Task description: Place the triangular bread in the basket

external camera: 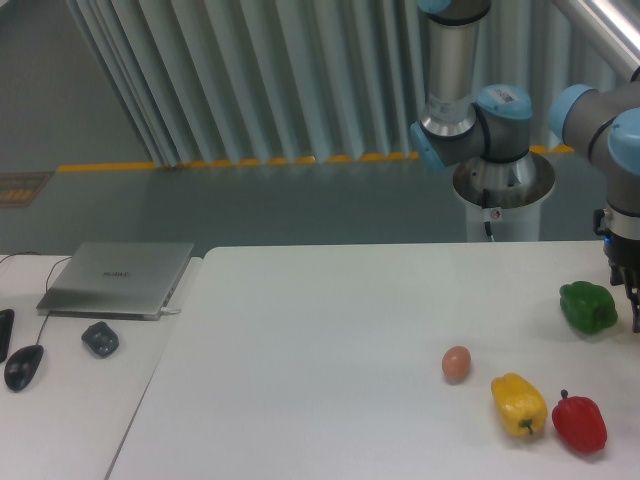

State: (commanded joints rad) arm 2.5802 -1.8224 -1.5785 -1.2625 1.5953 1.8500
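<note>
The triangular bread and the basket do not show in the camera view. My gripper (pixel 634 312) hangs at the far right edge of the frame, just right of a green bell pepper (pixel 588 306), and the frame edge cuts most of it off. Its wrist stands above it at the table's back right. I cannot make out how the jaws stand or whether anything is between them.
On the white table (pixel 330 340) lie a small brown egg (pixel 456 363), a yellow bell pepper (pixel 519 404) and a red bell pepper (pixel 579 422). The side table on the left carries a laptop (pixel 118 277), a mouse (pixel 23 366) and a small dark object (pixel 100 338). The arm's base (pixel 500 185) stands behind the table.
</note>
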